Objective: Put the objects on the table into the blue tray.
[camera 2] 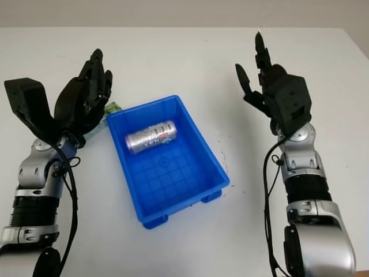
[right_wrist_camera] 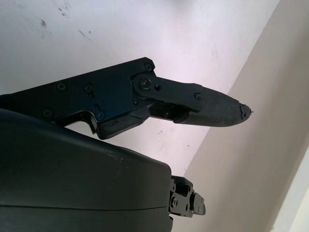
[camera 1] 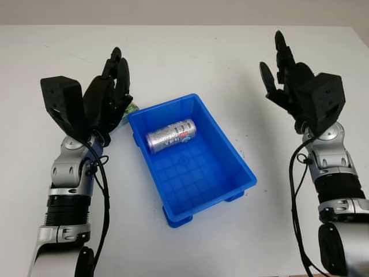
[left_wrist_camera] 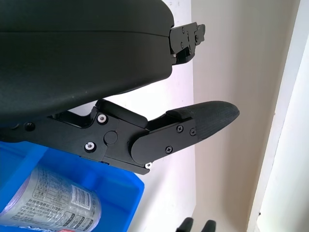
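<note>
Hovering beside the blue tray (camera 1: 228, 153), our open left hand (camera 1: 106, 98) nears a green packet (camera 2: 113, 108), likely light, crinkly; pinch its edge. Right hand (camera 2: 262, 75) open.

The tray (camera 1: 230, 173) was bright blue with a grid pattern on its floor, the can (camera 1: 170, 135) was silver with red and blue print, the table (camera 1: 190, 55) was white, both hands (camera 1: 109, 92) (camera 1: 288, 75) were black, and a green scrap (camera 2: 113, 107) showed beside the tray.
</note>
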